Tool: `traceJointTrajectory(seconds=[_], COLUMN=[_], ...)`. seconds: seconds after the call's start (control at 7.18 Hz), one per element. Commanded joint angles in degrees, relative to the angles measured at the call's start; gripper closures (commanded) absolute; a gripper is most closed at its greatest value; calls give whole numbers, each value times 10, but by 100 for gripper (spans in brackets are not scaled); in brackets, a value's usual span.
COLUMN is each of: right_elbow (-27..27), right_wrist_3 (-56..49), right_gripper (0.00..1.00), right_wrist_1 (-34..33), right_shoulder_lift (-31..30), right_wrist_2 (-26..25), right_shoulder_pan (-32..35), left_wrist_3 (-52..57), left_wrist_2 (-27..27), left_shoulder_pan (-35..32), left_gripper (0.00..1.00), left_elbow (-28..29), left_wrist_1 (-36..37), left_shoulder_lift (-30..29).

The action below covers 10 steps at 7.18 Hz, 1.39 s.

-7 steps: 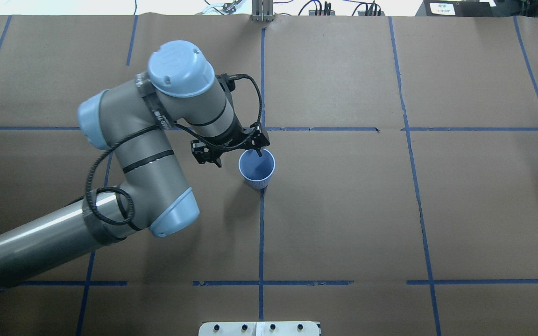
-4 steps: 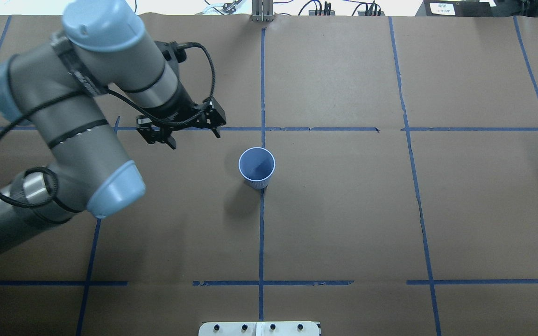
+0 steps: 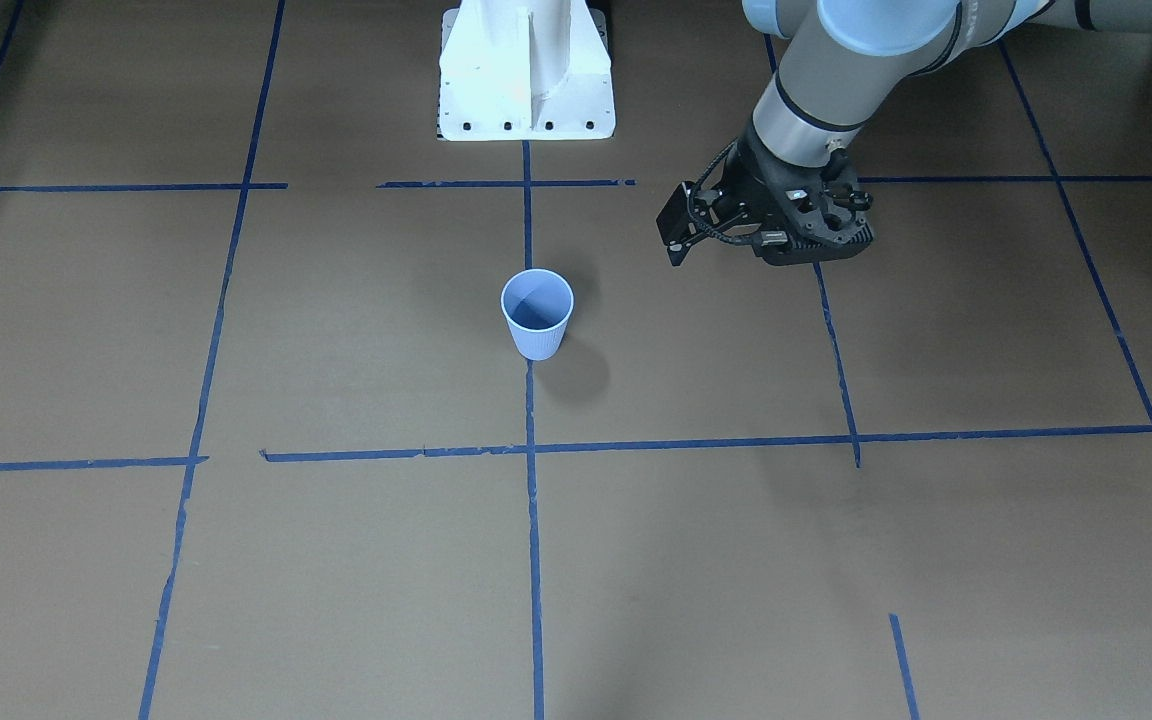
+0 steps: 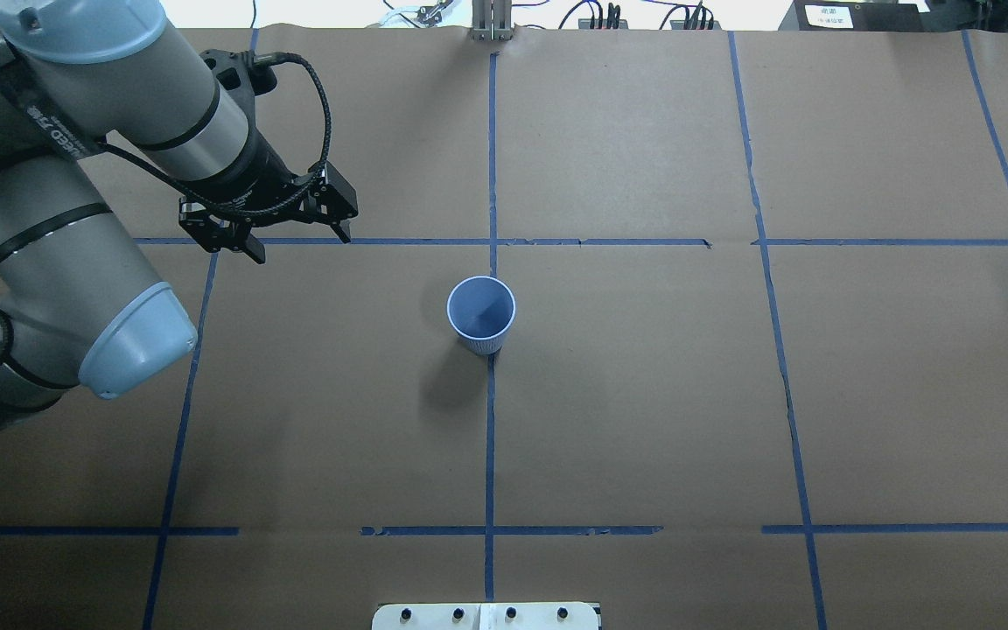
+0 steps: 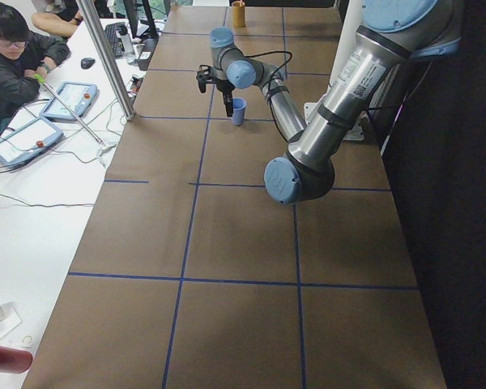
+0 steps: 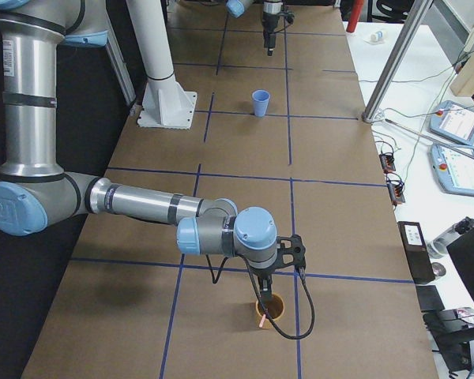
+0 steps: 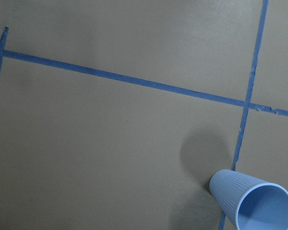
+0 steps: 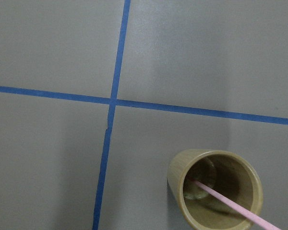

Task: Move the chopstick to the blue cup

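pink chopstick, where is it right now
In the right wrist view the pink chopstick leans inside the tan cup at lower right, just below and right of a blue tape crossing.

Chopstick (image 8: 230, 203) in holder (image 8: 175, 189); cup (image 4: 479, 345) at table (image 4: 644, 411) ctr.

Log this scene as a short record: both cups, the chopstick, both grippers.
blue cup: upright, no chopstick visible inside
chopstick: pink, leaning inside the tan cup
tan cup: upright, directly under the right gripper
left gripper: open, empty, off to one side of the blue cup
right gripper: above the tan cup; open or shut cannot be told
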Motion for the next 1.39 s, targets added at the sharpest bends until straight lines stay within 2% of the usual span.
traceJointTrajectory(seconds=[0.0, 0.14, 0.28, 0.42, 0.56, 0.84, 1.25], right_elbow=[-31, -39, -75, -111, -132, -132, -133], right_wrist_3=[-9, -9, -16, -49, -105, -118, -141], right_gripper=[0, 0, 0, 0, 0, 0, 0], right_wrist_1=[0, -1, -2, -2, -2, -6, -12], right_shoulder_lift=[19, 56, 96, 111, 112, 96, 69], right_wrist_2=[18, 15, 14, 6, -4, -6, -61], right_shoulder_pan=[5, 5, 5, 4, 4, 5, -1], left_wrist_3=[0, 0, 0, 0, 0, 0, 0], left_wrist_2=[-1, -1, -1, -1, -1, -1, -2], left_shoulder_pan=[-2, -5, -6, -6, -6, -7, -6], left_gripper=[0, 0, 0, 0, 0, 0, 0], left_elbow=[-16, -24, -36, -39, -39, -40, -47], left_wrist_1=[3, 3, 3, 3, 2, 2, 2], left_shoulder_lift=[6, 8, 22, 23, 24, 24, 25])
